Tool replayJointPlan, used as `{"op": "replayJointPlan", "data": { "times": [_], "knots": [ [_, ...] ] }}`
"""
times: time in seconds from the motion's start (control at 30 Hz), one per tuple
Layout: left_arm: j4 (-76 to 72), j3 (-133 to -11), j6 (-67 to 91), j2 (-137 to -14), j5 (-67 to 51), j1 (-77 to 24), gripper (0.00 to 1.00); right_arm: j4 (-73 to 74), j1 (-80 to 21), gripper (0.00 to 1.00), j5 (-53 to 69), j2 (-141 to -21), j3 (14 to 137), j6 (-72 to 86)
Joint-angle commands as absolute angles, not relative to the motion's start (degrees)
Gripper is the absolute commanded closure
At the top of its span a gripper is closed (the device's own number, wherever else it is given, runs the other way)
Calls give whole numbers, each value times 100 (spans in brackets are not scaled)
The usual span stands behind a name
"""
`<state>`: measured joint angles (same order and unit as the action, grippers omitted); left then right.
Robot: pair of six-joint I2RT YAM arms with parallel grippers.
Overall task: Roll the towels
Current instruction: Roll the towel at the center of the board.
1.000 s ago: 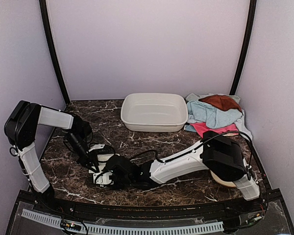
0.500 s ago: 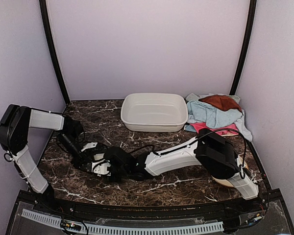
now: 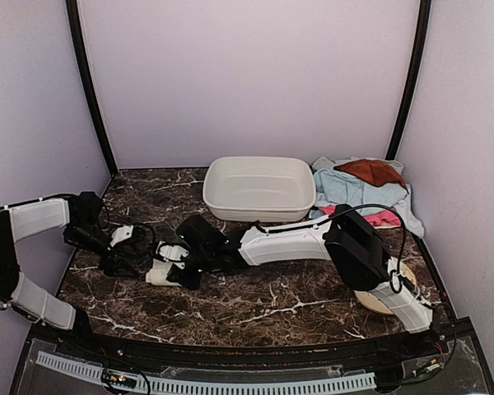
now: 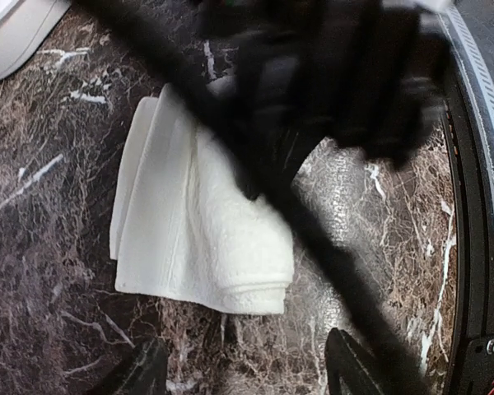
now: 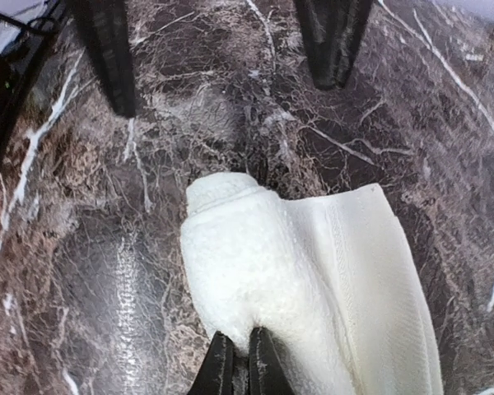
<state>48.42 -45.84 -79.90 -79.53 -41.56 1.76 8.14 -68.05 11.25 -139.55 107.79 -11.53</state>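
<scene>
A cream-white towel [image 4: 199, 233] lies on the marble table at the front left, one end rolled into a thick roll and the other end flat. In the top view the same towel [image 3: 156, 273] lies between the two grippers. My right gripper [image 5: 241, 368] is shut on the roll's edge, pinching a fold of cloth, and reaches across from the right [image 3: 178, 262]. My left gripper [image 4: 243, 374] stands open just short of the roll's end, touching nothing; its fingers [image 5: 107, 58] show at the top of the right wrist view. More towels [image 3: 361, 191] are heaped at the back right.
A white plastic basin [image 3: 259, 206] stands at the back middle. A round beige disc [image 3: 377, 303] lies under the right arm's base at the front right. The right arm spans the table's middle from right to left.
My left gripper has opened, let go of the towel and drawn back to the left. My right gripper has closed on the roll and shifted with it away from the front edge.
</scene>
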Motion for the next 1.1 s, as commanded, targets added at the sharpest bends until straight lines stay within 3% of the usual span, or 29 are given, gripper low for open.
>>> {"op": "replayJointPlan", "data": {
  "times": [0.0, 0.13, 0.3, 0.63, 0.83, 1.07],
  "knots": [
    [4872, -4320, -8320, -7444, -4095, -187, 32, 2391, -6462, 100, 2384, -14757, 11640, 188],
    [4500, -3893, -8256, -6917, -3884, -638, 32, 2650, -6341, 100, 3027, -14999, 11981, 1103],
    [3471, -3354, -7984, -6432, -3671, -1103, 32, 1920, -6294, 100, 3742, -14861, 11446, 2377],
    [1852, -3053, -7843, -6696, -2803, -1714, 35, 995, -6122, 100, 4838, -15169, 11492, 4262],
    [2246, -3163, -7841, -7050, -2723, -2003, 44, 602, -6006, 100, 4845, -15106, 11296, 4934],
    [2604, -3196, -7644, -6799, -2826, -2067, 43, 719, -5977, 100, 4751, -15168, 11328, 5001]
  ]
}}
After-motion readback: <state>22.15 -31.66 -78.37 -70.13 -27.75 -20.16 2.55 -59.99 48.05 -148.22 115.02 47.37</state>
